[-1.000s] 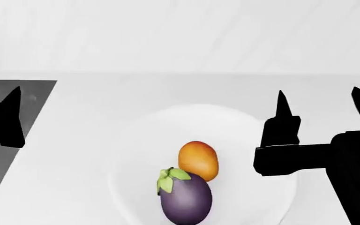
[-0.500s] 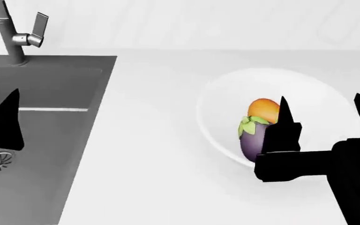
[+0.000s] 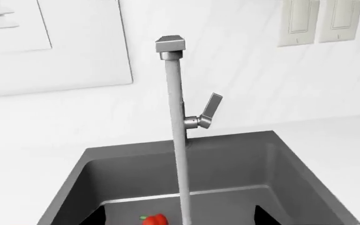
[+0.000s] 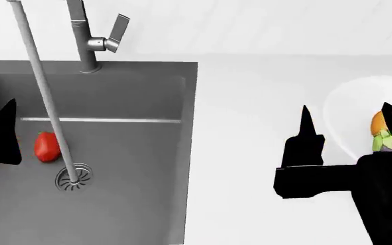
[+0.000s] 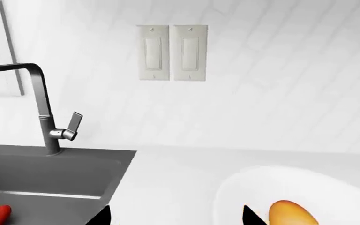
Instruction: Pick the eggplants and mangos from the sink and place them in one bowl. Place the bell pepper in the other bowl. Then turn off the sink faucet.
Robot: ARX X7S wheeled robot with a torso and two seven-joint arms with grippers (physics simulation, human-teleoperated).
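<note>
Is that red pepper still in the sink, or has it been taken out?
In the sink. The bell pepper lies on the floor of the sink, beside the drain, and neither gripper touches it.

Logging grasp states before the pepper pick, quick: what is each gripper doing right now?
Left gripper: open, holding nothing.
Right gripper: open, holding nothing.

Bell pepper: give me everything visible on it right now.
The bell pepper is small, glossy, bright red and lobed, with a tiny green stem showing in the left wrist view. It lies on the floor of the dark-grey sink, beside the silver drain. No gripper touches it.
</note>
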